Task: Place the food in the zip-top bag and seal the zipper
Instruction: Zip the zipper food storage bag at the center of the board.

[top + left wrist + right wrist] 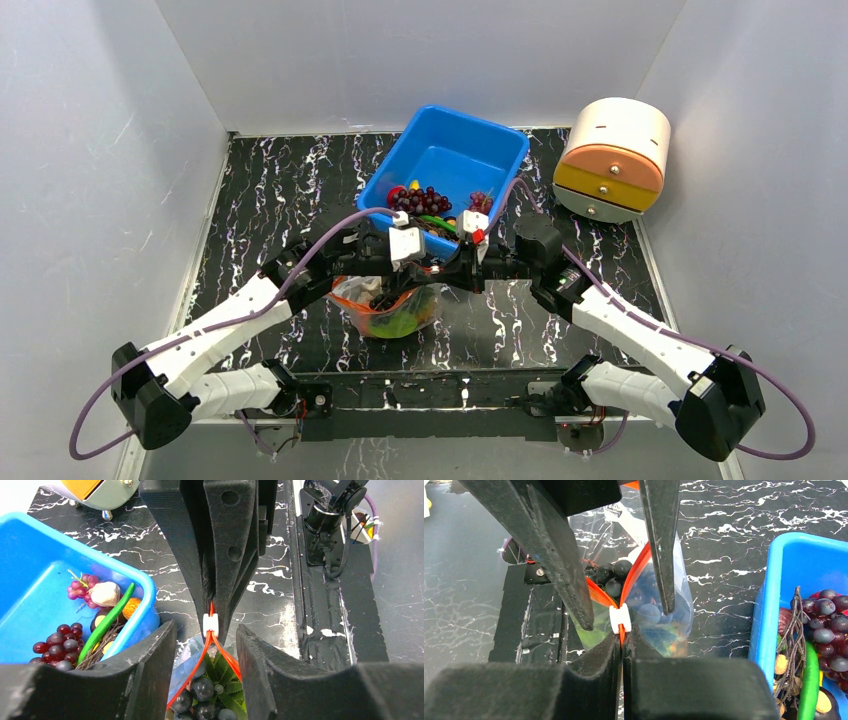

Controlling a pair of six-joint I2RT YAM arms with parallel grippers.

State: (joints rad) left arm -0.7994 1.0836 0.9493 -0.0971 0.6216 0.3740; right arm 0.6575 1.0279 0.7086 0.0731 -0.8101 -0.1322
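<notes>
Nearest the right wrist lens you have your right gripper [623, 639] — its two matte black, foam-faced fingers are pressed flat together on the zipper [636, 570], the thin glossy orange-red strip, just beside the small white plastic slider [619, 619]. Your left gripper [205, 628] is partly open, with one tapered black finger on each side of the bag's mouth. You cannot tell from these views whether either finger touches the plastic.

The zip-top bag [350, 295] sits on the table between the two arms, just near of the blue bin [455, 160]. It is clear, crinkly film, and past the slider the two orange strips part in a V. Inside it, the left wrist view shows round, dark purple grapes [202, 687] against spiky green leaves [222, 677]. The right wrist view gives you the grapes and only a blur of green, but adds a small printed label [616, 511] on the film, too small to read.

Only the top view shows in full the cream drum-shaped cabinet [612, 158] with orange and yellow drawer fronts. It stands at the far right of the black, white-veined table [270, 190].

The smooth plastic bin holds more food — a glossy red-purple grape bunch [60, 642], a paler pink bunch [79, 586], a pale bulb [105, 594] and a long green pod [107, 622].
</notes>
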